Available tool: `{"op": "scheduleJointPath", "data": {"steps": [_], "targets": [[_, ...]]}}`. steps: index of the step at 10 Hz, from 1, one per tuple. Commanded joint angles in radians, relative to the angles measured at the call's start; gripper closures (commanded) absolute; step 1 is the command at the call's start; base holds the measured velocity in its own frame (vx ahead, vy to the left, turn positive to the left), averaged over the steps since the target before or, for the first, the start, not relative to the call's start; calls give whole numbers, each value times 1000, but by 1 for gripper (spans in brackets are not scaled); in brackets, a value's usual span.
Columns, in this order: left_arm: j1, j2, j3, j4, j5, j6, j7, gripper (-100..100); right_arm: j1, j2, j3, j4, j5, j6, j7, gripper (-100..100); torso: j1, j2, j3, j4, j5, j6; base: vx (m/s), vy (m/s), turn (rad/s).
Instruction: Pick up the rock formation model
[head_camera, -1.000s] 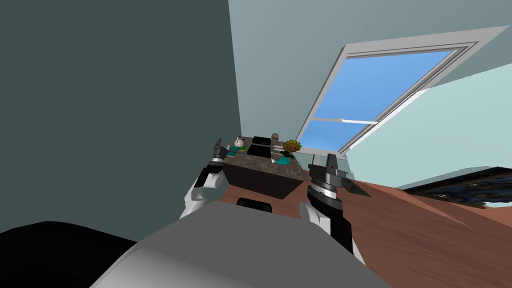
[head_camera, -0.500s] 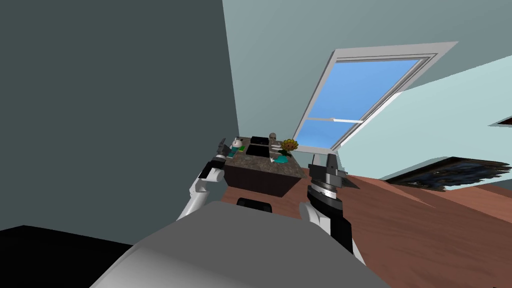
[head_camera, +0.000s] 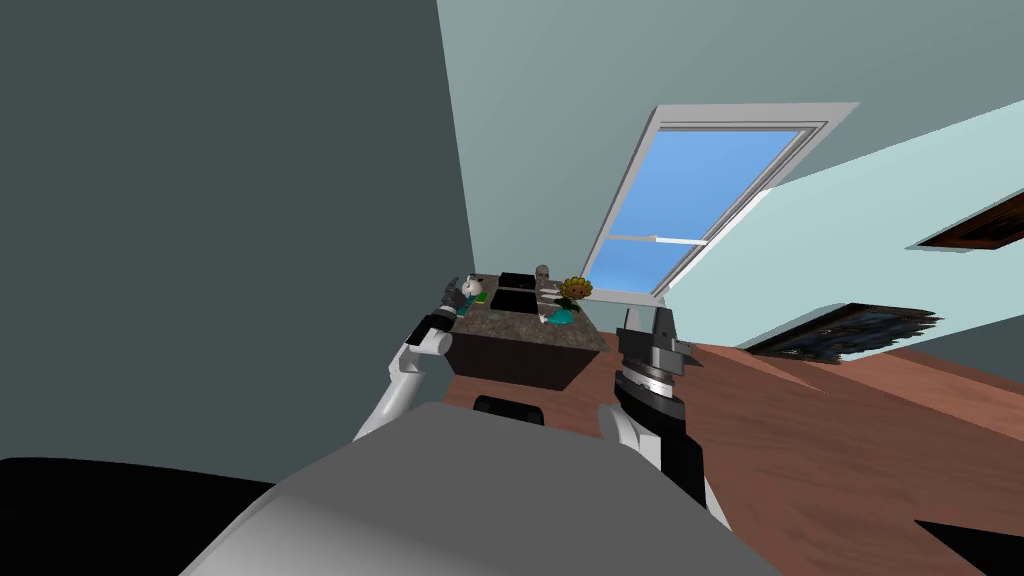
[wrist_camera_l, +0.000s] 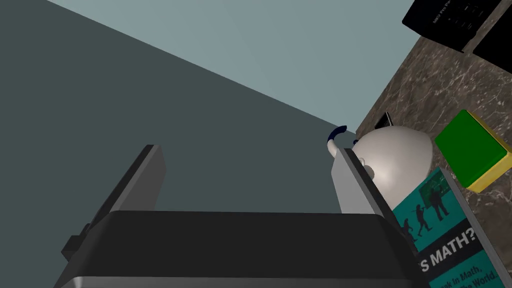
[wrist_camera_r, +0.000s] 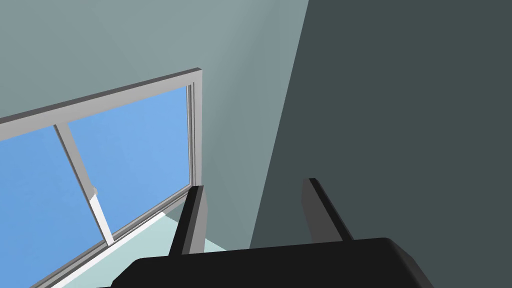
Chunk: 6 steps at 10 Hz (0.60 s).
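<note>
In the head view, a dark desk (head_camera: 520, 332) with a mottled, stone-like top stands in the corner below the window. Near its far edge sits a small grey lumpy figure (head_camera: 543, 272). I take it for a skull, though it is too small to be sure. A sunflower toy (head_camera: 575, 290) is just beside it, with two black boxes (head_camera: 515, 291) towards the middle. At the left end are a pale domed thing (head_camera: 472, 287) and a teal book (head_camera: 467, 306). The left gripper (head_camera: 452, 294) hangs at that left end, near the dome and apart from the grey figure. The right gripper (head_camera: 645, 324) is held up off the desk's right corner, above the wooden floor.

In the left wrist view, the left gripper (wrist_camera_l: 246, 150) is spread wide with only wall showing in the gap. One of its fingers (wrist_camera_l: 352, 182) stands just in front of the pale dome (wrist_camera_l: 400, 152); I cannot tell whether they touch. The book (wrist_camera_l: 445, 225) lies beside the dome, and a green block (wrist_camera_l: 470, 145) lies further in.

In the right wrist view, the right gripper (wrist_camera_r: 254, 184) is also spread and empty.

To my eye the job is barely begun. An arm is at the desk, but nothing is grasped or lifted. Straddling the model, closing on it and raising it are all left to do.
</note>
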Motion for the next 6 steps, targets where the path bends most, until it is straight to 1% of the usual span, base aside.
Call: {"op": "scheduleJointPath", "data": {"steps": [1, 2, 3, 4, 5, 6], "targets": [[-13, 7, 2, 4, 8, 50, 8, -100, 0, 0, 0, 0, 0, 0, 0, 0, 0, 0, 0, 0, 0, 0, -11, 42, -93], [-13, 7, 2, 4, 8, 67, 8, -100, 0, 0, 0, 0, 0, 0, 0, 0, 0, 0, 0, 0, 0, -1, -4, 22, 17], [-56, 19, 4, 37, 22, 102, 24, -100, 0, 0, 0, 0, 0, 0, 0, 0, 0, 0, 0, 0, 0, -1, -11, 41, -146], [-56, 19, 4, 37, 22, 127, 24, -100, 0, 0, 0, 0, 0, 0, 0, 0, 1, 0, 0, 0, 0, 0, -14, 47, -94], [-56, 19, 4, 37, 22, 139, 24, -100, 0, 0, 0, 0, 0, 0, 0, 0, 1, 0, 0, 0, 0, -1, -4, 20, 9], [-99, 30, 5, 72, 37, 177, 39, -100, 0, 0, 0, 0, 0, 0, 0, 0, 0, 0, 0, 0, 0, -1, -9, 34, -138]]}}
